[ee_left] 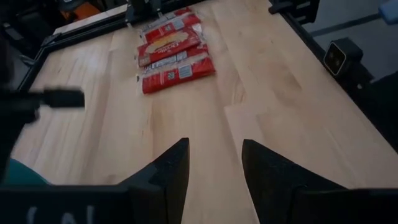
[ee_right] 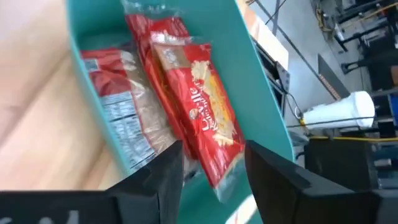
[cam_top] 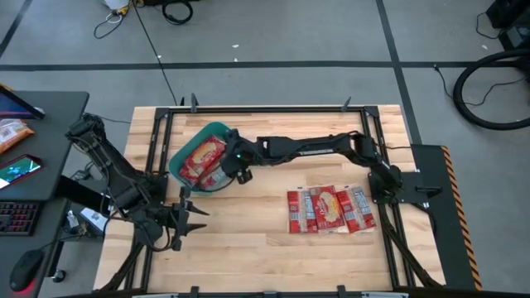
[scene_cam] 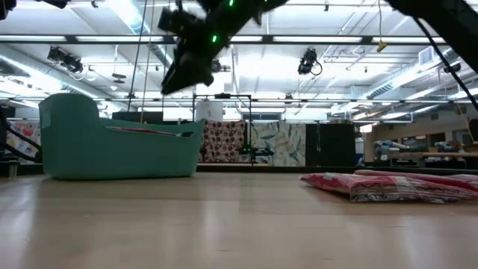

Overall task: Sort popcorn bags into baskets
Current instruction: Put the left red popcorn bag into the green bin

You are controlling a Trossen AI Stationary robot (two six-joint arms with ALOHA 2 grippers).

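Several popcorn bags (ee_right: pixel 199 118) already lie in the teal basket (cam_top: pixel 217 131), which sits toward ten o'clock on the tabletop (cam_top: pixel 248 223). My right end effector (ee_right: pixel 213 163) hangs just above the basket's open top, fingers spread, and the red packet below it looks free of them, resting on the others; my right wrist view shows it lying aslant against the teal wall. I judge this the release step, so the thing to do well now is leave cleanly: lift straight up before swinging away, so neither finger catches the packet's crimped edge or the rolled rim and drags anything back out. In the low view the basket stands flat on the tabletop, and I would keep it that way by touching nothing on the way out.

A small pile of bags (cam_top: pixel 330 209) remains toward four o'clock, overlapping one another. For the next pick I would come down on an outer packet's edge rather than the middle of the pile, to avoid pinching two at once.

My left end effector (cam_top: pixel 189 217) waits near eight o'clock, fingers apart and holding nothing, well clear of the right arm's path.
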